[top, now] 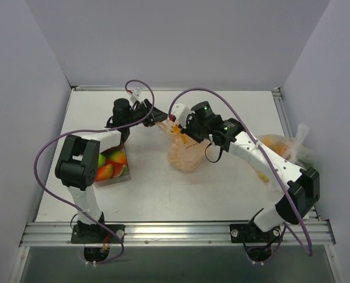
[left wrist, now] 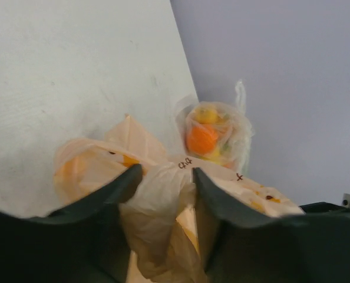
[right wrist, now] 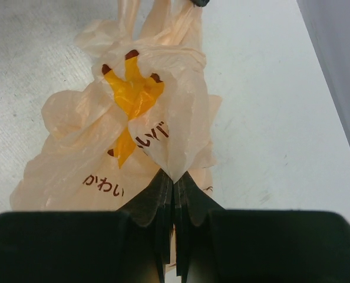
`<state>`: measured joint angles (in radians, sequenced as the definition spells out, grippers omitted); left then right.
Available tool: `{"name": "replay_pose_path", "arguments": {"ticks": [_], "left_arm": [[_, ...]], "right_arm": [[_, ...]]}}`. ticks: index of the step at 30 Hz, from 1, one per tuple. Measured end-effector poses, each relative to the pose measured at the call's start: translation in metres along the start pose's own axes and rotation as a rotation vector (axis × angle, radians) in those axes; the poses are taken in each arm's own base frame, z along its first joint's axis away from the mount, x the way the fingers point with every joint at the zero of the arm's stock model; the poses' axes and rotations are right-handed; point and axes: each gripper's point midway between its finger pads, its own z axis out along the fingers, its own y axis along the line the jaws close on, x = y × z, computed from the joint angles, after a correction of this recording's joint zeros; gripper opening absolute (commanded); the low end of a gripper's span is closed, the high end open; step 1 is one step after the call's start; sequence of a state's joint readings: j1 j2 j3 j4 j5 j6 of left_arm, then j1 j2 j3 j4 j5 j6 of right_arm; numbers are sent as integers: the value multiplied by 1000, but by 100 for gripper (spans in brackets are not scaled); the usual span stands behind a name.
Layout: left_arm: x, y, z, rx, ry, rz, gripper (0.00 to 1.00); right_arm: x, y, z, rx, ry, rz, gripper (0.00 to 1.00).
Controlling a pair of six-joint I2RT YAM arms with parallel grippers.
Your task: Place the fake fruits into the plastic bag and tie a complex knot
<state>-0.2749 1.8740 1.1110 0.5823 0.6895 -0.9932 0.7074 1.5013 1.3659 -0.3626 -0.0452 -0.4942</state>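
The peach plastic bag (top: pixel 187 152) is held up by its top over mid-table, with orange print on it (right wrist: pixel 134 94). My right gripper (right wrist: pixel 174 177) is shut on a fold of its film near the top (top: pixel 176 122). My left gripper (left wrist: pixel 166 171) stands open around a loose bunch of the bag's film, which touches both fingers (top: pixel 161 118). Fake fruits (top: pixel 111 167), red, green and yellow, sit in a clear tray by the left arm. What is inside the bag does not show. The knot is out of view.
A clear whitish bag (top: pixel 281 146) holding orange and yellow fruit (left wrist: pixel 205 137) rests at the table's right edge by the wall. The clear tray (top: pixel 112 180) sits beside the left arm's elbow. Purple cables loop above both arms.
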Motion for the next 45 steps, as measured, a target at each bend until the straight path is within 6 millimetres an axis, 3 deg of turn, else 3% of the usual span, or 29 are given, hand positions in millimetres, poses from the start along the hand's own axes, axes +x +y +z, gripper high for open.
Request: {"name": "replay_pose_path", "arguments": {"ticks": [2,3,5,8,11,14,16,19,21,23,24,26,27,30,34,38,41,45], "left_arm": [[6,-2,0,19,30,-1,22],[9,-3,-2,29,46,0,9],[8,-4,-8,48,68,-3,0],[-2,-8,-28,73,74,9,0],[-9,-41,-56,152,95,79,0],[-8,-92,-87,266,109,268,0],[0,-115,-104,322,113,398,0],[15,-127,-121,358,127,556,0],[24,-123,-124,347,150,642,0],[51,-116,-124,325,232,752,0],[70,-114,-122,329,282,813,0],[115,-112,-121,342,388,934,0],[141,-110,-123,362,449,989,0],[209,-97,-139,410,622,1123,0],[237,-71,-151,376,745,1227,0],[242,-64,-152,365,791,1324,0],[238,-72,-148,365,797,1364,0],[224,-87,-139,361,759,1406,0]], "right_arm": [[1,-5,-1,13,-2,11,0],[3,-9,-1,22,0,26,0],[11,-22,-2,48,12,74,0],[31,-53,-4,106,33,185,0],[31,-73,-4,107,-36,306,0],[24,-79,-6,58,-115,425,0],[18,-81,-11,0,-176,523,0],[13,-82,-31,-121,-261,684,0],[18,-74,-44,-202,-289,761,11],[37,-60,-51,-244,-255,818,29],[52,-57,-50,-240,-216,847,50],[89,-55,-48,-196,-120,905,66],[105,-54,-48,-176,-75,926,80],[131,-54,-54,-121,26,940,92],[116,-65,-67,-69,51,853,98],[55,-81,-76,-26,-3,627,100],[24,-61,-71,-68,-10,486,100],[26,-19,-68,-164,67,363,100]]}}
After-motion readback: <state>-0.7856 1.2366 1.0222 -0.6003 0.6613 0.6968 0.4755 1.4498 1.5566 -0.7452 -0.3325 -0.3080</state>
